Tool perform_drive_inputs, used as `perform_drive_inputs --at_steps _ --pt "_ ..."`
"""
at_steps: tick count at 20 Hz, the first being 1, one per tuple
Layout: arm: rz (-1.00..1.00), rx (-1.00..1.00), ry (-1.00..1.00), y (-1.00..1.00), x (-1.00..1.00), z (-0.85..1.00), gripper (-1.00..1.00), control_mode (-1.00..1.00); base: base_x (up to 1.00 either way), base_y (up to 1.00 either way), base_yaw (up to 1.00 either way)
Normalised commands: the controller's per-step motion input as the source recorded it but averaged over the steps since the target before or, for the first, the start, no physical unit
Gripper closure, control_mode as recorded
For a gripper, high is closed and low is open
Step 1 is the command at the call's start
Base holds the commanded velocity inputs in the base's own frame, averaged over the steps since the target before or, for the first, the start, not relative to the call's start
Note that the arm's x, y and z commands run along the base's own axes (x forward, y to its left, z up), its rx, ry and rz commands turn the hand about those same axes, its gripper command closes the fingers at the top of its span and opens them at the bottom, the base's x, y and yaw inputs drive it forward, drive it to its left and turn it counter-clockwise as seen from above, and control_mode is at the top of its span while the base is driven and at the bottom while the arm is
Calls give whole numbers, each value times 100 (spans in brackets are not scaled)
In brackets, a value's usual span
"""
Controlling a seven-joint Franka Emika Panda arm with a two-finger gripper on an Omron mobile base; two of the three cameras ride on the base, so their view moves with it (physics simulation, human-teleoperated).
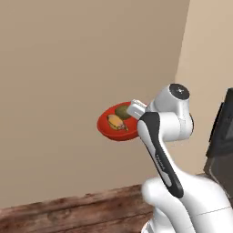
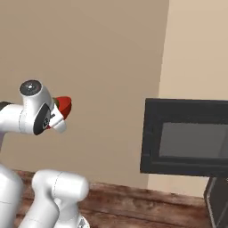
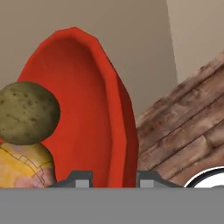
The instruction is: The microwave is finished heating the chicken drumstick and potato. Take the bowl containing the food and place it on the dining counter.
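The red bowl (image 1: 105,129) hangs in the air in front of a beige wall, carried by my gripper (image 1: 135,110), which is shut on its rim. In it lie the olive-brown potato (image 1: 123,111) and the yellow-orange chicken drumstick (image 1: 116,122). In the hand view the bowl (image 3: 87,87) stands close up, its rim clamped in my gripper (image 3: 114,178), with the potato (image 3: 27,113) above the drumstick (image 3: 22,168). The right base view shows the bowl's edge (image 2: 66,104) past my hand. The microwave's dark glass door (image 2: 187,138) is to the right. The dining counter is out of view.
A plain beige wall (image 1: 68,68) rises close ahead, with a corner (image 1: 182,54) to the right. Brown wooden floor (image 1: 68,214) runs below. A dark panel (image 1: 222,136) stands at the right edge, close to my arm's elbow.
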Motion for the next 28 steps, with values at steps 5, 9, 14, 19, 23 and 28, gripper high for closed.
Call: perform_drive_inputs --at_steps 5,9,14,19,23,28 --pt "0 0 0 0 0 0 100 100 -1 0 100" --pt "0 0 0 0 0 0 100 100 0 0 100" --pt "0 0 0 0 0 0 100 100 0 0 100" --pt "0 0 0 0 0 0 100 100 0 0 93" --pt "0 0 0 0 0 0 100 100 0 0 81" --pt "0 0 0 0 0 0 100 100 0 -9 73"
